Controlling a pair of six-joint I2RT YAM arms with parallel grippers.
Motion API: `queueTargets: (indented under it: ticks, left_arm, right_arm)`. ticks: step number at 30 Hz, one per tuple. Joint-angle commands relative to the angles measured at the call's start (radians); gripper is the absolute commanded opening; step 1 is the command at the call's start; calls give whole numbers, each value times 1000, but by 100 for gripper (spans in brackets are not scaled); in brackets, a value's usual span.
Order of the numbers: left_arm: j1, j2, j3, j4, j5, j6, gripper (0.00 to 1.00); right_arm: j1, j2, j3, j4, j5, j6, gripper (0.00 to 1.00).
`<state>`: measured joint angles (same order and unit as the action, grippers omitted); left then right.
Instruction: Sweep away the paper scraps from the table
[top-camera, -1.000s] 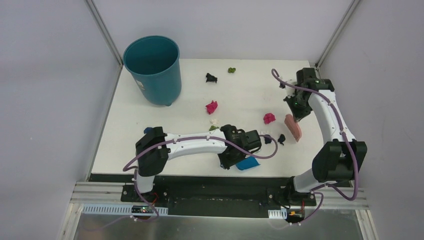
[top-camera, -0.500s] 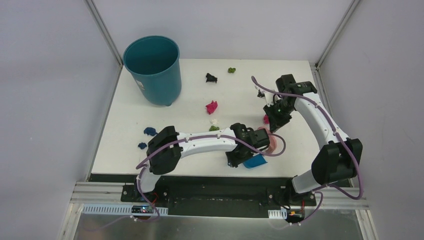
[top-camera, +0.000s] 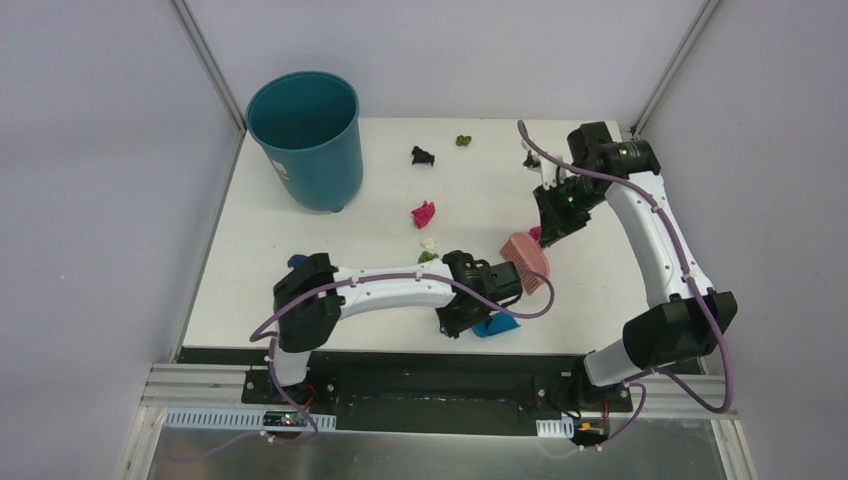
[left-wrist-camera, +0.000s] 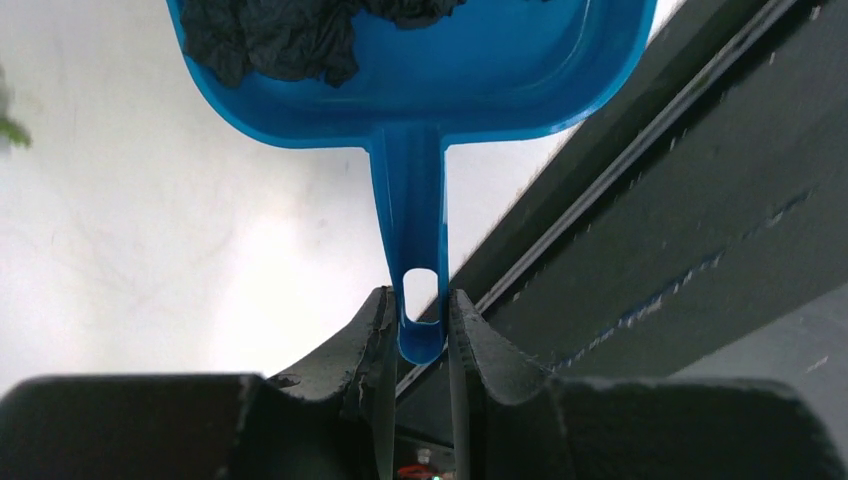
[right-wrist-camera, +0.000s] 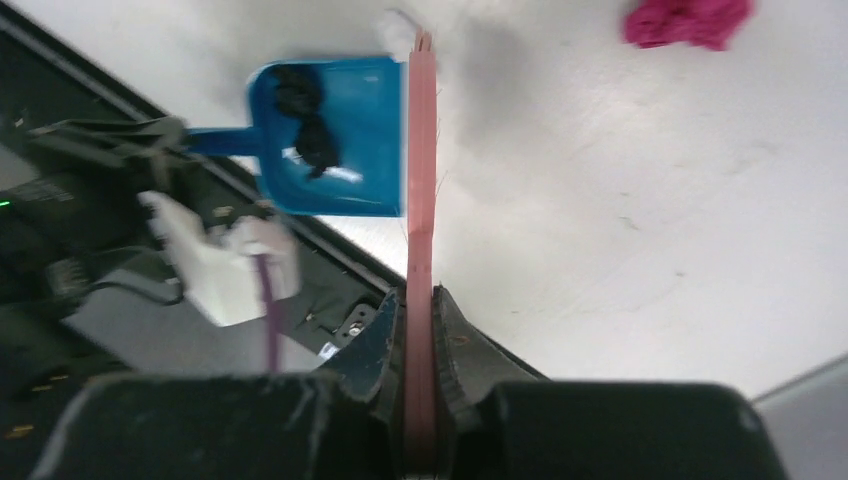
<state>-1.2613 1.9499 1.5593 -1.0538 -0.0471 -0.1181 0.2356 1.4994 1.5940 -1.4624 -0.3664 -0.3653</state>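
My left gripper (left-wrist-camera: 420, 330) is shut on the handle of the blue dustpan (left-wrist-camera: 420, 60), which lies near the table's front edge (top-camera: 495, 327). Black paper scraps (left-wrist-camera: 270, 40) lie in its pan. My right gripper (right-wrist-camera: 420, 310) is shut on the pink brush (right-wrist-camera: 420, 180), whose head (top-camera: 527, 262) hangs just beyond the dustpan's mouth. On the white table (top-camera: 330, 250) lie a magenta scrap (top-camera: 424, 214), a black one (top-camera: 422, 156), an olive one (top-camera: 464, 140), a white one (top-camera: 428, 242) and a green one (top-camera: 428, 257). Another magenta scrap (right-wrist-camera: 690, 20) shows in the right wrist view.
A teal round bin (top-camera: 305, 135) stands at the table's far left corner. A dark blue scrap (top-camera: 296, 262) peeks out beside the left arm. The black strip (top-camera: 400, 355) runs along the near edge. Grey walls close in on the left, right and back.
The brush swept left from the right side to the dustpan, and the two dark scraps there went into the pan. The brush head is now drawn back and raised; the left arm shifted slightly left.
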Motion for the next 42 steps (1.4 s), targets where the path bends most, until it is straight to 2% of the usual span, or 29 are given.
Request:
queueTargets:
  ticks: [1, 9, 14, 18, 23, 27, 31, 36, 42]
  left_arm:
    - [13, -174, -68, -5, -35, -25, 0]
    - [34, -229, -95, -104, -50, -55, 0]
    - [78, -217, -92, -151, -64, -60, 0]
    - [130, -195, -97, -145, -31, -45, 0]
    - [151, -142, -79, -119, -6, -1, 0]
    - [161, -95, -55, -103, 15, 17, 0]
    - [166, -47, -26, -94, 34, 37, 0]
    - [176, -5, 8, -77, 46, 58, 0]
    - [181, 45, 52, -57, 74, 70, 0]
  right_arm:
    - [-45, -2, 136, 36, 152, -17, 0]
    - [-52, 77, 172, 228, 480, -93, 0]
    - [-51, 152, 168, 358, 608, -126, 0]
    - [-50, 209, 151, 434, 647, -132, 0]
    - [-38, 293, 156, 419, 571, -105, 0]
    - [3, 310, 140, 342, 361, -50, 0]
    - [100, 311, 66, 303, 319, -47, 0]
    - [124, 293, 23, 222, 110, 6, 0]
    - [148, 236, -18, 187, -31, 44, 0]
